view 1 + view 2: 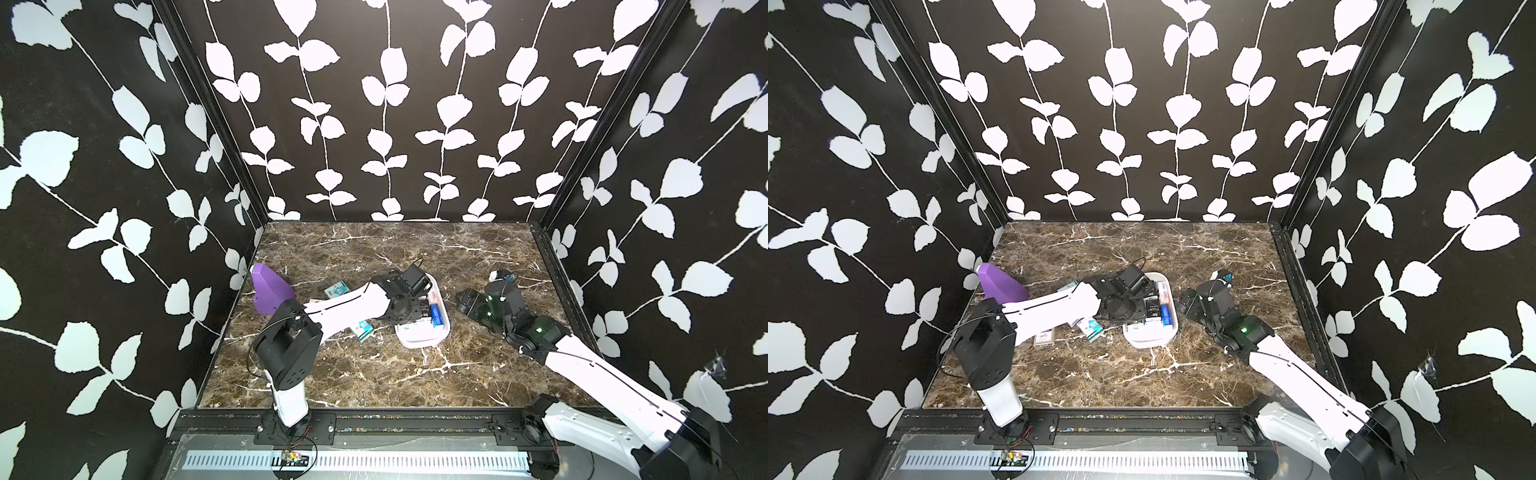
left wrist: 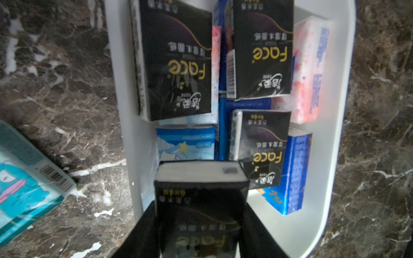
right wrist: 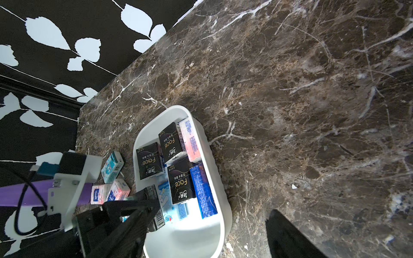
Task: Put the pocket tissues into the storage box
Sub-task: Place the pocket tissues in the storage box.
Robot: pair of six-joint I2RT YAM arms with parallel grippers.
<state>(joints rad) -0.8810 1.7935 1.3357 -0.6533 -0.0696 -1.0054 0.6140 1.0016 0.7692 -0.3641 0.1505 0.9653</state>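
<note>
**Black pack gripped over storage box; further packs lying outside on surface**

The left gripper (image 2: 201,204) is positioned over the storage box (image 2: 335,134), just inside the rim on the left arm's side. Its fingers (image 2: 138,234) are set narrowly against both sides of a black pack (image 2: 201,223) marked "Face". Whether this pack touches the contents beneath cannot be told.

Three further black packs (image 2: 261,49) are recorded lying in the box. With them are a blue pack (image 2: 295,174), a pink-and-white pack (image 2: 310,67) and a pale blue pack with a star (image 2: 185,143). These are stacked partly over one another.

The box is placed near the middle of the brown marbled surface (image 1: 374,374). Several packs are noted outside it. A teal pack (image 1: 361,328) is found just beside the box, at the left forearm. A second teal pack (image 1: 336,288) is found farther back. A pair of pink-printed packs (image 3: 119,189) is laid side by side (largely hidden by the left forearm in both top views).

A purple wedge block (image 1: 268,291) is stood at the left edge of the surface, well apart from the box.

The right gripper (image 1: 464,305) is held to the right of the box, apart from it. Its fingers are spread wide and nothing is held between them.
</note>
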